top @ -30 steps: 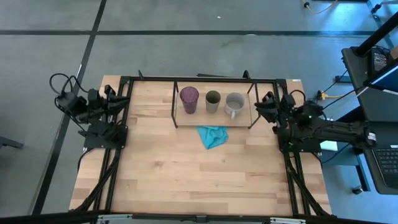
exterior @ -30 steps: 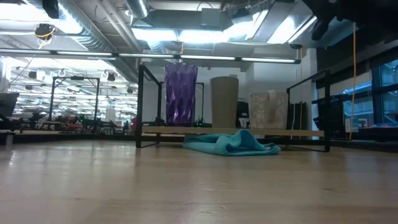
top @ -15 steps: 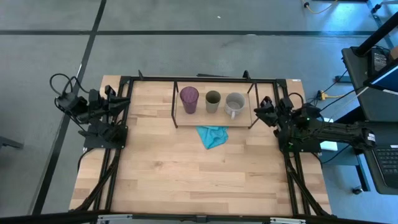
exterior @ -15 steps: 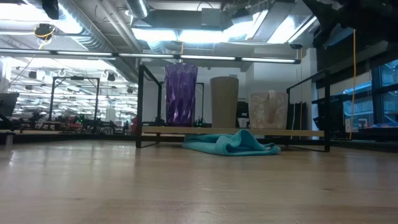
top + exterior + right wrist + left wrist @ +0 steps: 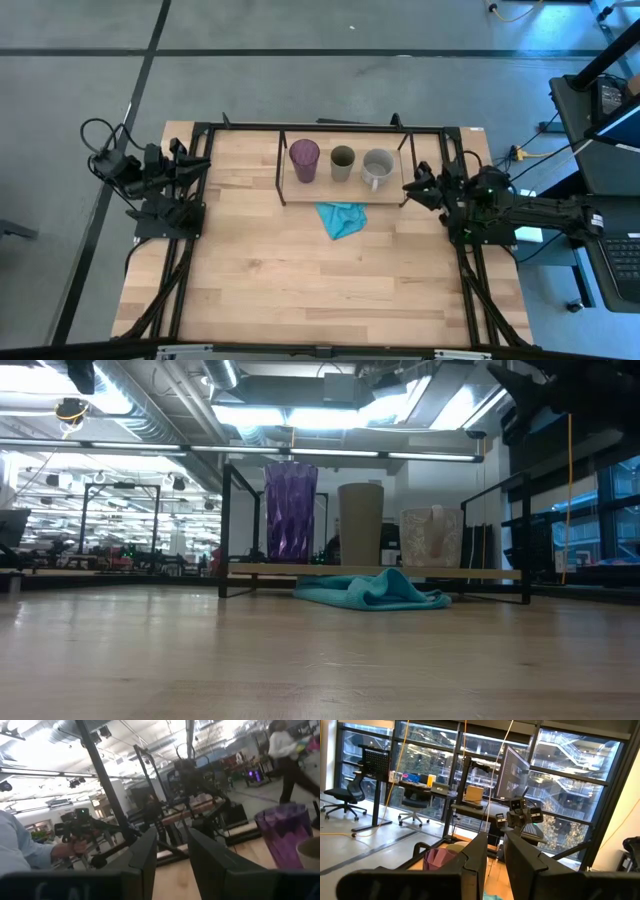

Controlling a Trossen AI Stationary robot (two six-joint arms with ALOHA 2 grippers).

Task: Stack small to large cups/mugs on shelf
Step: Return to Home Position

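Observation:
The purple tumbler [image 5: 304,159], the olive-green cup [image 5: 342,160] and the grey mug [image 5: 377,166] stand upright in a row on the shelf's wooden board [image 5: 345,188]. The tumbler is at the left and the mug at the right, its handle toward the near edge. They also show in the low view: the tumbler [image 5: 290,510], the cup [image 5: 360,522] and the mug [image 5: 432,537]. My right gripper [image 5: 412,187] hangs above the table just off the shelf's right end, open by a narrow gap [image 5: 172,840], empty. My left gripper [image 5: 195,160] waits at the table's far left, open by a narrow gap [image 5: 496,845], empty.
A crumpled teal cloth [image 5: 341,218] lies on the table against the shelf's near side. The shelf's black wire frame [image 5: 282,165] rises around the board. A person's arm [image 5: 20,850] shows beyond the table's near side, and another person [image 5: 285,750] walks far off.
My right gripper has moved toward the table's near edge and a little to the left, from beside the middle of the shelf's right end toward its near right corner. Its fingers have not visibly changed. The cups, the shelf and the cloth have stayed in place.

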